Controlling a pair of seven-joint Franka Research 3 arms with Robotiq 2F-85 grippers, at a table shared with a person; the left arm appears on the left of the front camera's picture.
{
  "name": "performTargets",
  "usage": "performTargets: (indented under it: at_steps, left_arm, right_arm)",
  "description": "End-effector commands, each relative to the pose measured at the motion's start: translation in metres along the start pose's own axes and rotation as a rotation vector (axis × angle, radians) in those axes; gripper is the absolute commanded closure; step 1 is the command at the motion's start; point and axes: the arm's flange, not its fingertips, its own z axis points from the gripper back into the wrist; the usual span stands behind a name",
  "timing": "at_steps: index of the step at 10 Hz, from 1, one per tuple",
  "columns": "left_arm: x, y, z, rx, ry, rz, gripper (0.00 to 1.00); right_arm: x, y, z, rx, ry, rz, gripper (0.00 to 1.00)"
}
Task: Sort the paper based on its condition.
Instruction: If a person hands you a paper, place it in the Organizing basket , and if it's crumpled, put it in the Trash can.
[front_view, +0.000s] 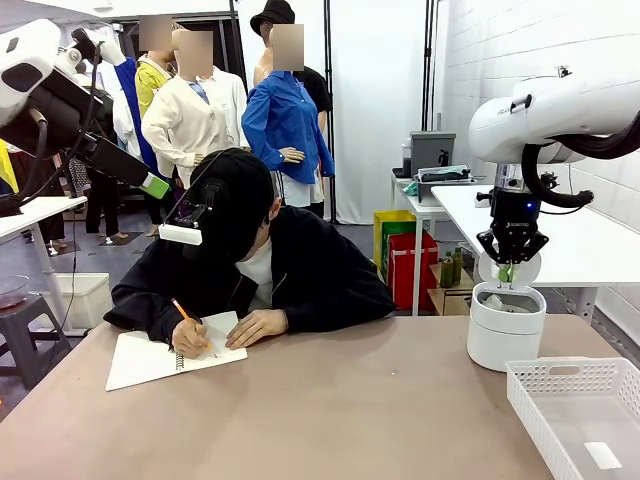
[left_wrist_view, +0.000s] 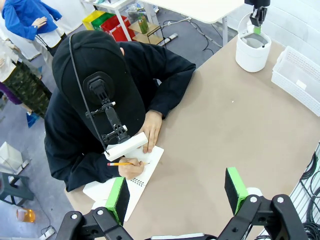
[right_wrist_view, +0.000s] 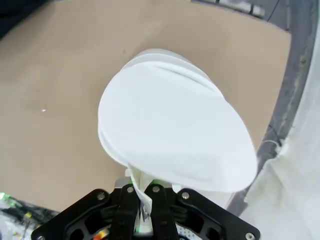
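Right tool (front_view: 511, 272) clamped on a white paper scrap (right_wrist_view: 141, 194), just above the bin (front_view: 505, 335) at the worktop's (front_view: 350, 410) right side; basket (front_view: 575, 375) beside it; left tool (left_wrist_view: 176, 192) gaping, high over the notebook (left_wrist_view: 145, 175), where a person writes.

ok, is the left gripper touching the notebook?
Apart. The front view shows the left gripper up in the air at the head height of the person, well above the notebook lying on the table.
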Motion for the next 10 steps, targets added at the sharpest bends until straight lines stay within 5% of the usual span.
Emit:
performTargets:
  at_steps: [1,2,7,10]
  left_arm:
    - [-0.001,0.001,0.0,-0.003,-0.006,0.003,0.0]
    - [-0.001,0.001,0.0,-0.003,-0.006,0.003,0.0]
    - [-0.001,0.001,0.0,-0.003,-0.006,0.003,0.0]
    - [-0.001,0.001,0.0,-0.003,-0.006,0.003,0.0]
  right_arm:
    - [0.002,0.0,-0.002,0.0,-0.018,0.0,0.99]
    - [0.0,0.0,0.0,0.0,0.0,0.0,0.99]
    - [-0.032,0.011,-0.003,-0.006,0.002,-0.001,0.07]
    - [-0.036,0.01,-0.002,-0.009,0.016,-0.017,0.0]
